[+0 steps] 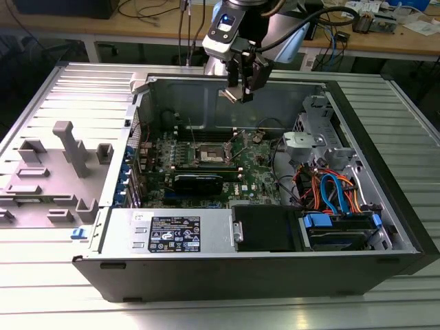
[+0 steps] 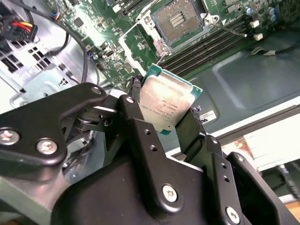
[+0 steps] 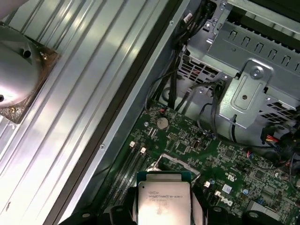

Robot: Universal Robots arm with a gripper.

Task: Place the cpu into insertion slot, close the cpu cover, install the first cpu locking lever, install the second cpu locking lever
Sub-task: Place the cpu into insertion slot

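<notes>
My gripper (image 1: 242, 88) hangs high above the open computer case, shut on the cpu (image 2: 166, 103), a small square chip with a silver-grey top, also clear in the first wrist view as the cpu (image 3: 163, 201) between the black fingers (image 2: 140, 136). Below, on the green motherboard (image 1: 254, 172), lies the insertion slot (image 1: 210, 152), a dark square socket with a silver rim; the second wrist view shows the insertion slot (image 2: 178, 21) bare, with the cpu cover (image 2: 140, 40) swung open beside it. The cpu is well above the slot and apart from it.
The black case (image 1: 275, 268) lies on its side on a ribbed metal table (image 1: 69, 96). A drive cage (image 1: 309, 141) and coloured cables (image 1: 330, 192) fill the exterior view's right. A black card (image 1: 198, 182) and memory slots (image 2: 211, 44) flank the socket. A grey fixture (image 1: 62, 155) stands on the exterior view's left.
</notes>
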